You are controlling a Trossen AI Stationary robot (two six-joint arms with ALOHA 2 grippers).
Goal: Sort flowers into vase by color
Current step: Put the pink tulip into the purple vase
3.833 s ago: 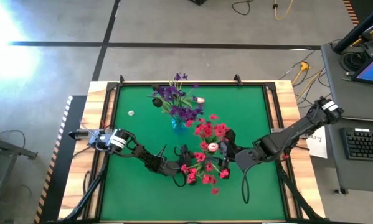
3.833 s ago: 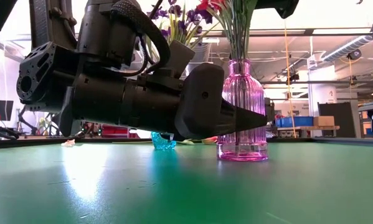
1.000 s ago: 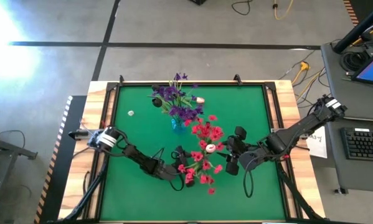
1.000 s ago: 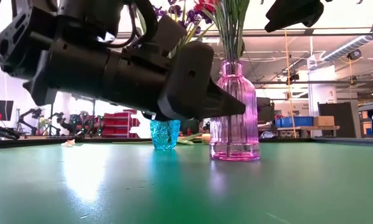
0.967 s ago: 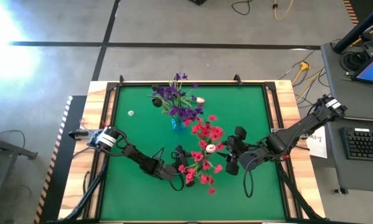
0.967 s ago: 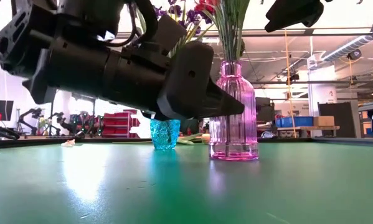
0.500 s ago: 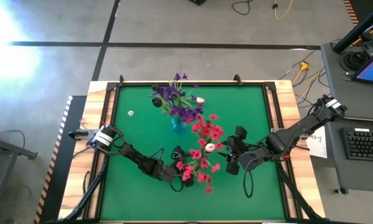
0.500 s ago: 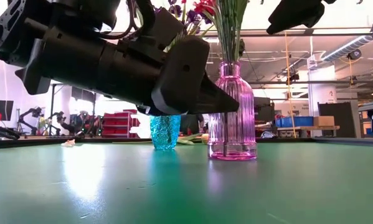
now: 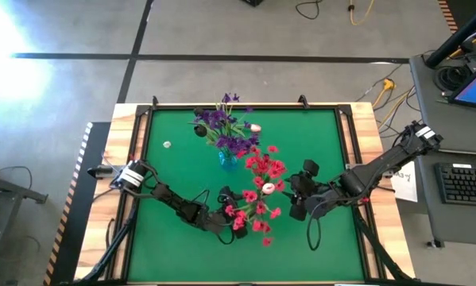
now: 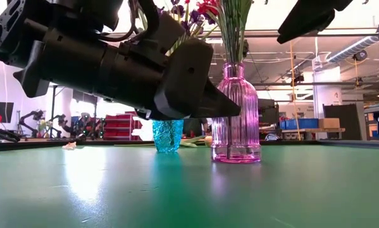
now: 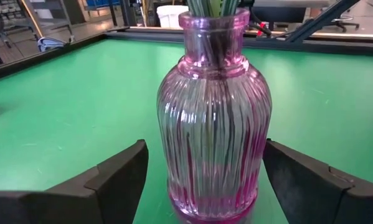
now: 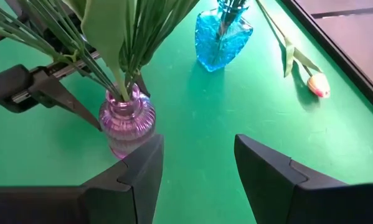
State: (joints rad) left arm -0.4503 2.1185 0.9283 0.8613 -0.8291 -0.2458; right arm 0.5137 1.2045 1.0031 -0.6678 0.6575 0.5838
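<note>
Left tool open, fingers either side of pink vase, not touching, low over green desk. Vase holds red flowers plus one pale bud. Right tool open, empty, raised just beside that bunch. Blue vase with purple flowers farther back. One tulip lying on desk near blue vase.
</note>
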